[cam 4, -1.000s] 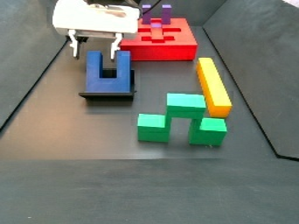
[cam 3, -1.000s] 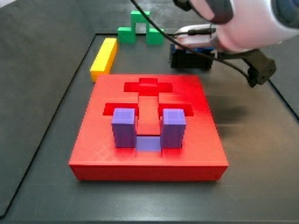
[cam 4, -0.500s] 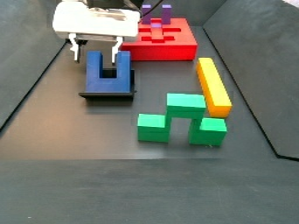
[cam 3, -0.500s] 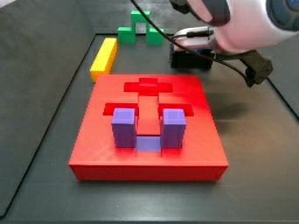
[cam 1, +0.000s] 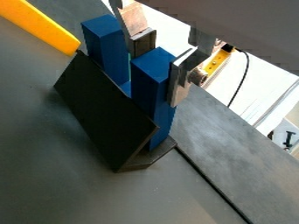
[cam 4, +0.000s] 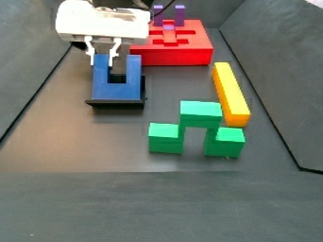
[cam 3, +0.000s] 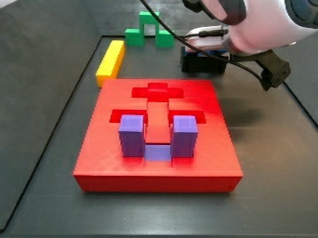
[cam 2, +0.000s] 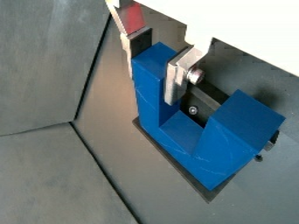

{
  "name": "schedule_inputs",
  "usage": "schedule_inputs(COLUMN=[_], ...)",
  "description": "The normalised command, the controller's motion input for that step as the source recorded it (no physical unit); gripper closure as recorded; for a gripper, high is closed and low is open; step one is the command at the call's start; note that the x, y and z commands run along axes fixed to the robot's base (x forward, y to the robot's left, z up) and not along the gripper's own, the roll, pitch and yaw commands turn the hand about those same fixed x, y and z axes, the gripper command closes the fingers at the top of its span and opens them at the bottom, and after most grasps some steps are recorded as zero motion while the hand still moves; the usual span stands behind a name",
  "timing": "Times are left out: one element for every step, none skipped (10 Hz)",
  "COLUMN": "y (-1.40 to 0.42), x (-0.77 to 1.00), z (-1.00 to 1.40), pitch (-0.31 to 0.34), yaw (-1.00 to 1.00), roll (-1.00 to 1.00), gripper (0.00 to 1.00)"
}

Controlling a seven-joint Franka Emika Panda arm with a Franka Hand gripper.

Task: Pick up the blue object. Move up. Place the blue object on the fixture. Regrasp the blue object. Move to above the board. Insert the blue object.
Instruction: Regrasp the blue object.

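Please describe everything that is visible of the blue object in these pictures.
The blue object is a dark-blue U-shaped block of matte, plastic-looking material: two square prongs joined by a bridge. It stands on the fixture, leaning against its dark back plate, prongs pointing up, beside the red board. The gripper is at it: in a wrist view one silver finger lies against a prong. Whether the jaws are clamped on the prong cannot be told.
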Motion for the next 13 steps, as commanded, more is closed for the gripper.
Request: schedule_inputs(y=[0.00, 0.00, 0.00, 0.00, 0.00, 0.00, 0.00, 0.00, 0.00, 0.00, 0.00, 0.00, 0.00], x=[0.00, 0.00, 0.00, 0.00, 0.00, 0.00, 0.00, 0.00, 0.00, 0.00, 0.00, 0.00, 0.00], z=[0.00, 0.00, 0.00, 0.00, 0.00, 0.00, 0.00, 0.00, 0.00, 0.00, 0.00, 0.00, 0.00], pitch=[0.000, 0.000, 0.000, 0.000, 0.000, 0.000, 0.000, 0.000, 0.000, 0.000, 0.000, 0.000, 0.000], yaw=[0.00, 0.00, 0.00, 0.00, 0.00, 0.00, 0.00, 0.00, 0.00, 0.00, 0.00, 0.00, 0.00], roll=[0.00, 0.00, 0.00, 0.00, 0.00, 0.00, 0.00, 0.00, 0.00, 0.00, 0.00, 0.00, 0.00], gripper=[1.00, 1.00, 1.00, 1.00, 1.00, 1.00, 1.00, 1.00, 1.00, 1.00, 1.00, 1.00, 1.00])
